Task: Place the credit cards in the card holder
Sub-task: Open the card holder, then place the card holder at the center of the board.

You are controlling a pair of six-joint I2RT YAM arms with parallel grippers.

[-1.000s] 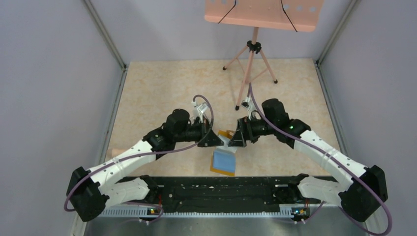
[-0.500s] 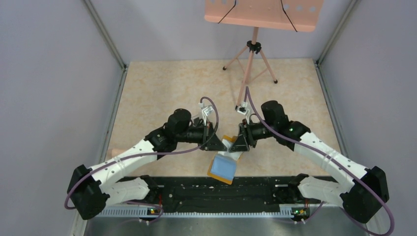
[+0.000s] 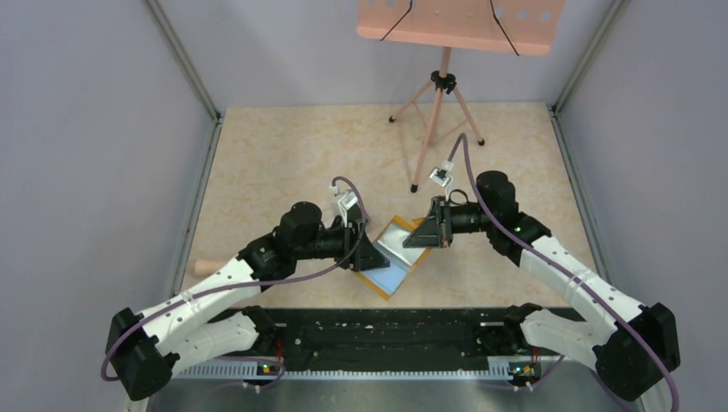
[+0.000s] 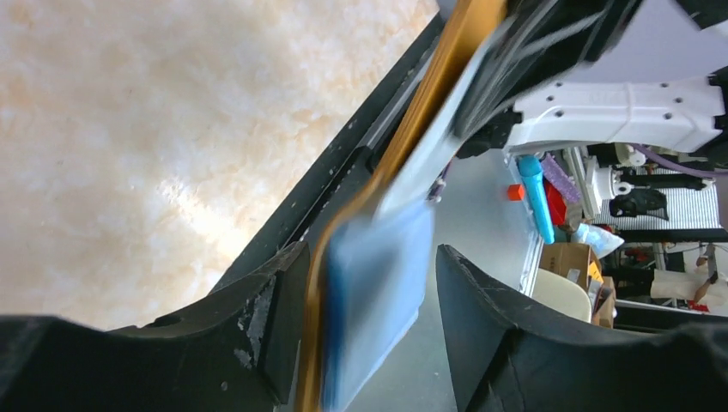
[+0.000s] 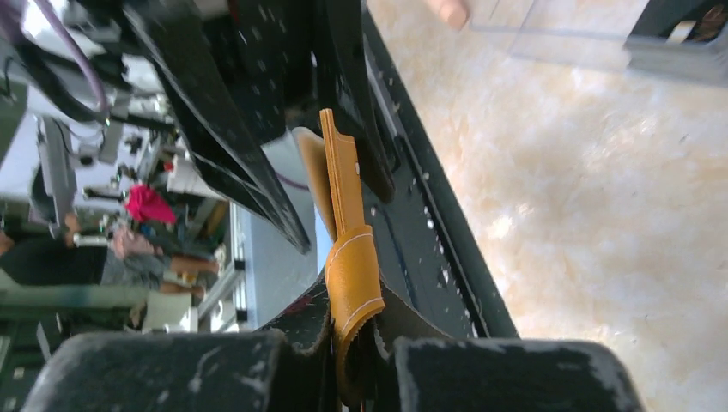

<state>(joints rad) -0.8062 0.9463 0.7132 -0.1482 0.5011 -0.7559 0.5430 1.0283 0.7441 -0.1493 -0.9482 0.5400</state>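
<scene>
The wallet (image 3: 397, 257) is hanging spread open over the near middle of the table (image 3: 283, 163), stretched between the two grippers. The right gripper (image 3: 427, 233) is pinching the wallet's orange tab (image 5: 352, 275) tight at the far corner, its arm reaching in low from the right with the wrist turned leftward. The left gripper (image 3: 369, 256) is straddling the blue-lined near flap with its jaws apart, its arm stretching in from the left.

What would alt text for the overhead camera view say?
Two robot arms meet over a beige table, an open orange card holder between them. The right fingers pinch its far end; the left fingers stand open around its left edge. A pink music stand is behind.
</scene>
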